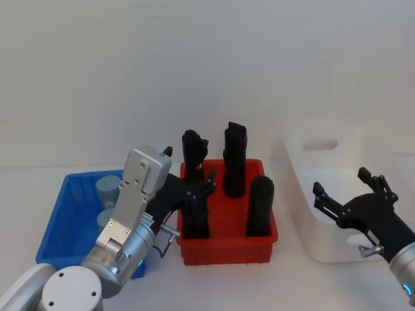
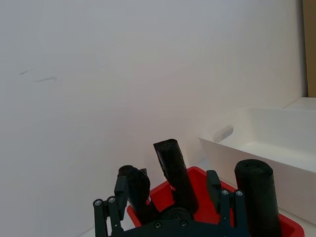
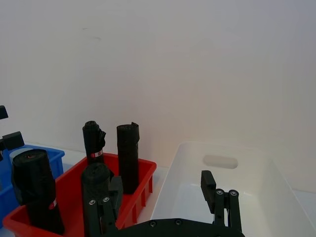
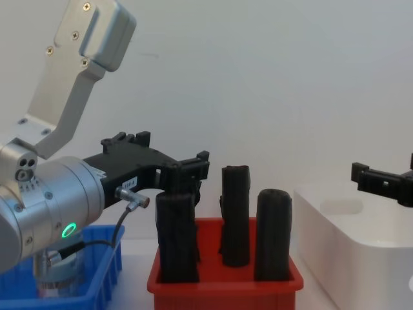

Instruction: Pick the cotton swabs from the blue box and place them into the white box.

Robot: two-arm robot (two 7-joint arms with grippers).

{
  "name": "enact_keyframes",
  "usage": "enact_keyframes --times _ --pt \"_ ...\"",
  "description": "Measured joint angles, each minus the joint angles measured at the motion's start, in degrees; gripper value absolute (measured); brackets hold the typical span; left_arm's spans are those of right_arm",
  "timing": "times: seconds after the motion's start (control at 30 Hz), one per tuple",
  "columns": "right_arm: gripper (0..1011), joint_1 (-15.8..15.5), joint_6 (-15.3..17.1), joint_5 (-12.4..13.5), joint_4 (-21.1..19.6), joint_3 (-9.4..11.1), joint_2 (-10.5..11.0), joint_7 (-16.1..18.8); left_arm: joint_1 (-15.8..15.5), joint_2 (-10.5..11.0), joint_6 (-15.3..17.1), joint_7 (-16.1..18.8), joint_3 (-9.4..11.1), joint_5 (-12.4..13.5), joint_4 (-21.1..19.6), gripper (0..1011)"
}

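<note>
The left tool (image 1: 198, 190) and right tool (image 1: 348, 189) both hover raised, each spread wide open.

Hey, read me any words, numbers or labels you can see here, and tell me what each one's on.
No text here is readable.
White sticker on the left claw: print too small to read.
Red-and-white bands on the black rolls: too blurred to read.
Cotton swabs in the blue box: no label legible.
</note>
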Motion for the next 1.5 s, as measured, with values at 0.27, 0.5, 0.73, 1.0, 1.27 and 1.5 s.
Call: enact_keyframes --times 0.27,0.5,0.73,1.0,1.27,1.5 --pt "1001 0.0 0.0 0.0 0.0 0.0 0.0 0.0 0.0 0.0 0.0 0.0 0.0 0.0 0.0 1003" --pt "1001 0.0 0.0 0.0 0.0 0.0 0.0 0.0 0.0 0.0 0.0 0.0 0.0 0.0 0.0 1003" --pt "1001 0.0 0.0 0.0 0.0 0.0 0.0 0.0 0.0 0.0 0.0 0.0 0.0 0.0 0.0 1003" --pt "1001 0.0 0.0 0.0 0.0 0.0 0.0 0.0 0.0 0.0 0.0 0.0 0.0 0.0 0.0 1003" --pt "1001 0.0 0.0 0.0 0.0 0.0 0.0 0.0 0.0 0.0 0.0 0.0 0.0 0.0 0.0 1003" --pt "1001 0.0 0.0 0.0 0.0 0.0 0.0 0.0 0.0 0.0 0.0 0.0 0.0 0.0 0.0 1003"
